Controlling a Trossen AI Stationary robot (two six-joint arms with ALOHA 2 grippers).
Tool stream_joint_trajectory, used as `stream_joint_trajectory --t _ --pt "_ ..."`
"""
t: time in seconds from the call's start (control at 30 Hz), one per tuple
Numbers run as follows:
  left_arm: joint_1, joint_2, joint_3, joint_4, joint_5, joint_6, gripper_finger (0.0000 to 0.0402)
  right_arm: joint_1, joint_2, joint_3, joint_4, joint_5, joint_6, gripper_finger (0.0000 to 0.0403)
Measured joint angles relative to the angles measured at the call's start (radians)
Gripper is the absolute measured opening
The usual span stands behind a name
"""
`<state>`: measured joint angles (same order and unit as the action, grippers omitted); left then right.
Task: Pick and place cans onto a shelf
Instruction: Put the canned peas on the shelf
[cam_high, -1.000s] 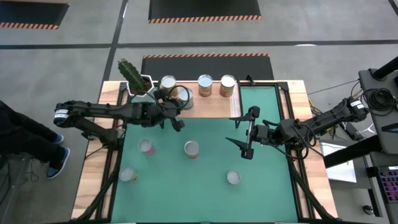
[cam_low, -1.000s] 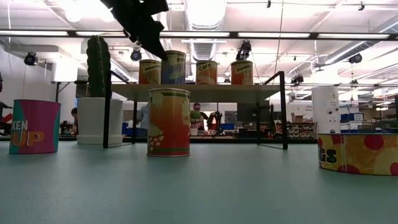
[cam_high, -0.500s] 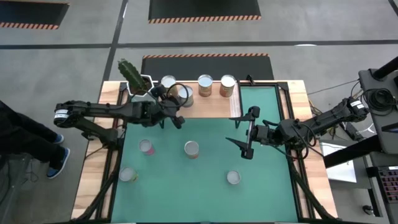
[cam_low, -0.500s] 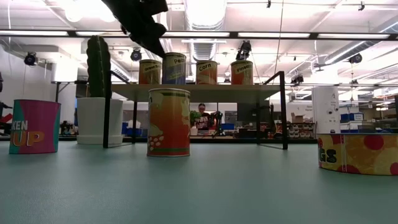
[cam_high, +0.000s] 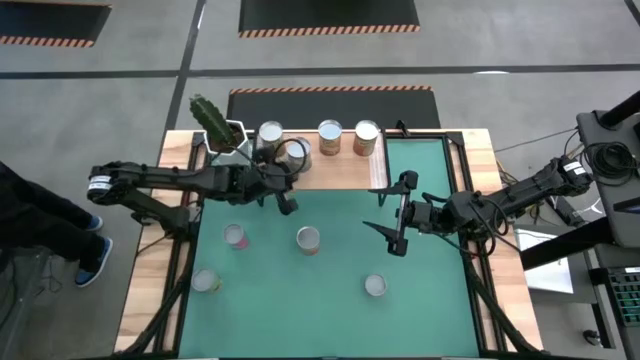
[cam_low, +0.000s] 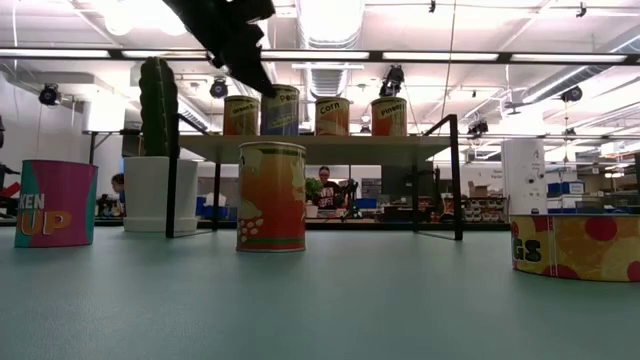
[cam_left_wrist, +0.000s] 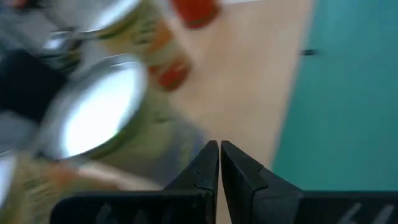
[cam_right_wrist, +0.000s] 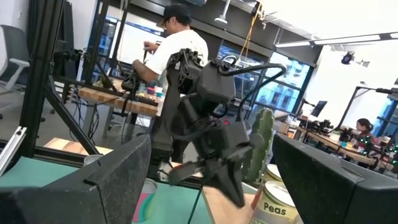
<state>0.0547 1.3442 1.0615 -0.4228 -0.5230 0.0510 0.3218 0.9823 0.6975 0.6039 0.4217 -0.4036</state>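
Four cans stand on their bases on the light-wood shelf (cam_high: 340, 168) at the table's far edge: one by the cactus pot (cam_high: 270, 133), a blue-labelled one (cam_high: 296, 153) (cam_low: 281, 110), and two to its right (cam_high: 330, 137) (cam_high: 366, 137). Four more stand on the green mat: pink (cam_high: 235, 236), orange (cam_high: 308, 239) (cam_low: 271, 196), near left (cam_high: 206, 281), near right (cam_high: 375, 286). My left gripper (cam_high: 285, 198) (cam_left_wrist: 219, 149) is shut and empty, just near of the blue-labelled can. My right gripper (cam_high: 398, 213) (cam_right_wrist: 227, 186) is open and empty over the mat's right half.
A cactus in a white pot (cam_high: 220, 130) (cam_low: 158, 150) stands at the shelf's left end. Black frame rails run along the table's left and right sides (cam_high: 462, 190). A person (cam_right_wrist: 177, 50) works at a bench beyond the table.
My left gripper has drawn back a little from the blue-labelled can toward the table's near edge. The can stays upright on the shelf. My right arm has kept still.
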Motion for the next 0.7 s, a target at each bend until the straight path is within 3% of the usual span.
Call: stream_joint_trajectory --t 0.17,0.33,0.7 --pt "0.001 0.067 0.000 0.034 0.007 0.020 0.0000 0.000 0.000 0.000 0.000 0.000 0.000 0.0322" --pt "0.001 0.121 0.000 0.033 -0.114 0.050 0.0000 0.000 0.000 0.000 -0.001 0.000 0.000 0.0322" --pt "0.010 0.121 0.000 0.035 -0.232 0.050 0.0000 0.000 0.000 0.000 -0.001 0.000 0.000 0.0321"
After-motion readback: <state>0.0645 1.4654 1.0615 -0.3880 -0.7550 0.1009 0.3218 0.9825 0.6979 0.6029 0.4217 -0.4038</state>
